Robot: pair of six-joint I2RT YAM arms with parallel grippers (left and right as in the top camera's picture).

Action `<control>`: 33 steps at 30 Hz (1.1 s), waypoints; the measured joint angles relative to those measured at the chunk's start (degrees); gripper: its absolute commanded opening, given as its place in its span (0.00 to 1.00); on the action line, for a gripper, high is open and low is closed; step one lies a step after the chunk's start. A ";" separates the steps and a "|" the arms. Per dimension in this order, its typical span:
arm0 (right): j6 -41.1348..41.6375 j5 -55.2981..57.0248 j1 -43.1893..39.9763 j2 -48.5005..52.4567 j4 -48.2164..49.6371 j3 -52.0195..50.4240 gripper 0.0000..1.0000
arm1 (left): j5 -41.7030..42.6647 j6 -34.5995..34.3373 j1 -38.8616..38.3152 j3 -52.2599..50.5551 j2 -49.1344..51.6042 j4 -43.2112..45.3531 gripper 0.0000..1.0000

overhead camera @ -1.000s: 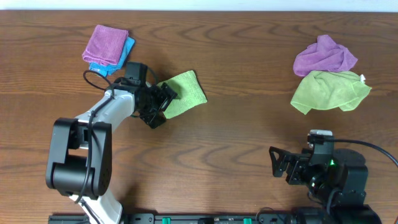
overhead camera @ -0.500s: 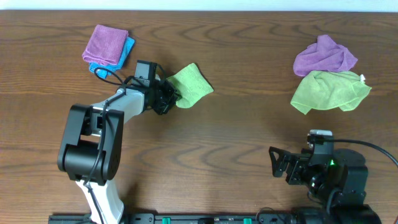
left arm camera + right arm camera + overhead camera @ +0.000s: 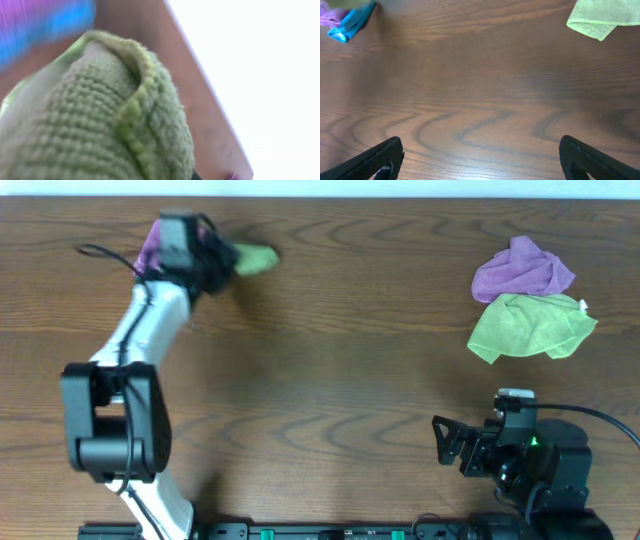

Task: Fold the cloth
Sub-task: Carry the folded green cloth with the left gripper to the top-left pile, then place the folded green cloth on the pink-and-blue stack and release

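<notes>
My left gripper (image 3: 220, 258) is shut on the small folded green cloth (image 3: 255, 258), holding it at the far left of the table beside the folded purple cloth (image 3: 150, 248). The motion blurs both. In the left wrist view the green cloth (image 3: 100, 120) fills the lower left of the frame, and its folded hem faces the camera. The blue and purple stack (image 3: 45, 20) lies just beyond it. The left fingers are hidden by the cloth. My right gripper (image 3: 447, 442) rests open near the front right, and nothing lies between its fingers (image 3: 375, 160).
A crumpled purple cloth (image 3: 522, 270) and a crumpled green cloth (image 3: 530, 325) lie at the back right. The right wrist view catches that green cloth's corner (image 3: 607, 17) and the blue cloth (image 3: 352, 22) far off. The table's far edge runs close behind the left gripper.
The left gripper shut on the folded green cloth and carried it from the table's left-middle up to the stack at the back left. The right arm has not moved.
</notes>
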 measured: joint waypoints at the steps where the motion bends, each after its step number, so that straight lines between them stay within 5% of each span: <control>1: 0.00 -0.02 0.00 0.00 0.00 0.00 0.99 | -1.07 0.61 0.90 1.70 -0.33 -0.13 0.06; 21: 0.00 0.00 0.00 0.00 0.00 0.00 0.99 | -6.58 5.20 8.09 14.47 10.36 2.36 0.06; 33: 0.00 -0.02 0.00 0.00 0.02 0.00 0.99 | -12.81 6.21 8.04 14.84 12.00 -12.79 0.06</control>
